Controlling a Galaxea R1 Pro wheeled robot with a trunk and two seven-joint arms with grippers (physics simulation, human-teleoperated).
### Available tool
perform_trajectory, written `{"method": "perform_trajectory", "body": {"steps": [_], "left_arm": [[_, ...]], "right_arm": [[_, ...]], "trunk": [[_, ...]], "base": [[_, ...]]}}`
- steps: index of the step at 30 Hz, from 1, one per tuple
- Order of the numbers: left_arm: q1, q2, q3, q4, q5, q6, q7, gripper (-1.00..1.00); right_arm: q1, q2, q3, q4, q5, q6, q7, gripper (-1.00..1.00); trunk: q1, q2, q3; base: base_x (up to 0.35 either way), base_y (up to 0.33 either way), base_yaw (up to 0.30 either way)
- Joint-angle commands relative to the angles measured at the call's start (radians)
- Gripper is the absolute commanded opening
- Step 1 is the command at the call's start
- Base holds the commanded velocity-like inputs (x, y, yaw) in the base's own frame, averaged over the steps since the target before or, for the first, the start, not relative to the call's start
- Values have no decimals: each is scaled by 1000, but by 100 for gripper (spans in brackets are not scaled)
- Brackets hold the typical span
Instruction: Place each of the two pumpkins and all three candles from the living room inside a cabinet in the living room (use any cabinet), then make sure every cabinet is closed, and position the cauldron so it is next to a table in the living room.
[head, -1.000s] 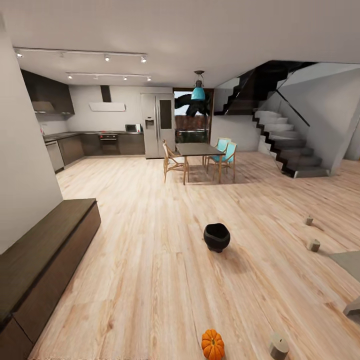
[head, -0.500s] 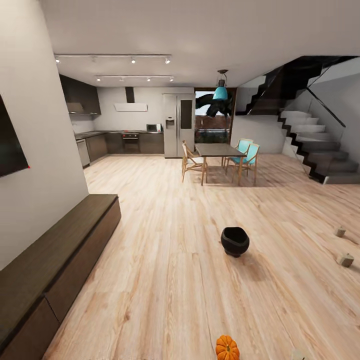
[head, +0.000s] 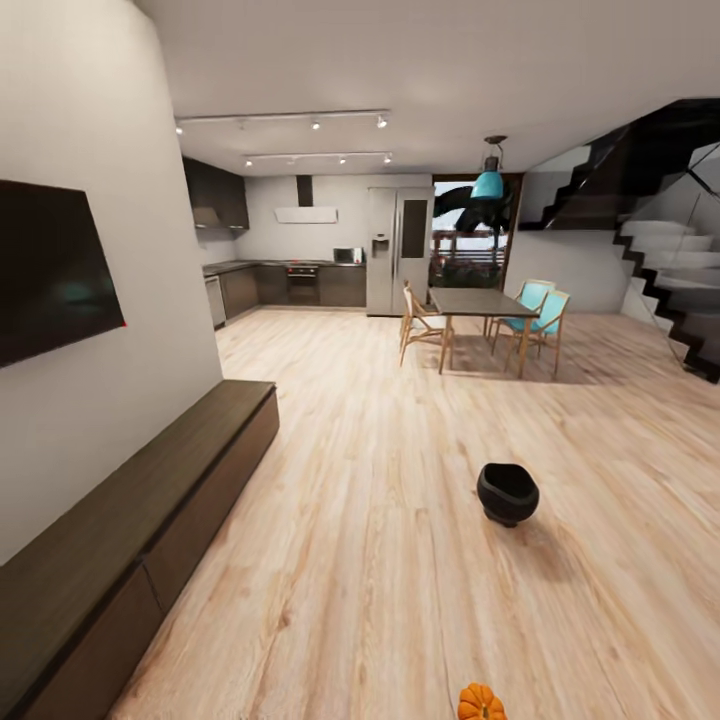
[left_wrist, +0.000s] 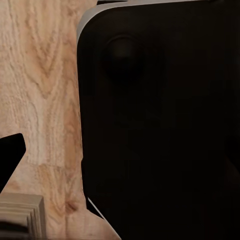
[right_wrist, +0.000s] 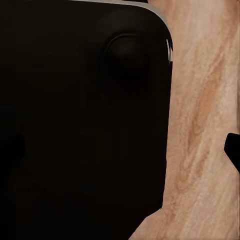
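The long dark brown cabinet runs along the left wall, all its fronts shut. The black cauldron stands on the wood floor to the right of centre. One orange pumpkin sits at the bottom edge of the head view, partly cut off. The candles and the table of the living room are out of view. In the left wrist view, one dark fingertip of my left gripper shows at the frame's edge. My right gripper likewise shows a fingertip. Both are spread wide and hold nothing.
A black TV hangs on the left wall above the cabinet. A dining table with chairs stands far ahead, the kitchen behind it, stairs at the right. Both wrist views look down past my dark base onto floorboards.
The head view has swung left: everything has shifted right in the picture. The candles have slid out at the right, and the TV has come in at the left.
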Motion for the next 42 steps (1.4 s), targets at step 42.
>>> {"method": "perform_trajectory", "body": {"steps": [42], "left_arm": [[0, 26, 0, -3, 1, -2, 8, 100]], "right_arm": [[0, 2, 4, 0, 10, -4, 0, 100]], "trunk": [[0, 0, -1]], "base": [[-66, -101, 263]]}}
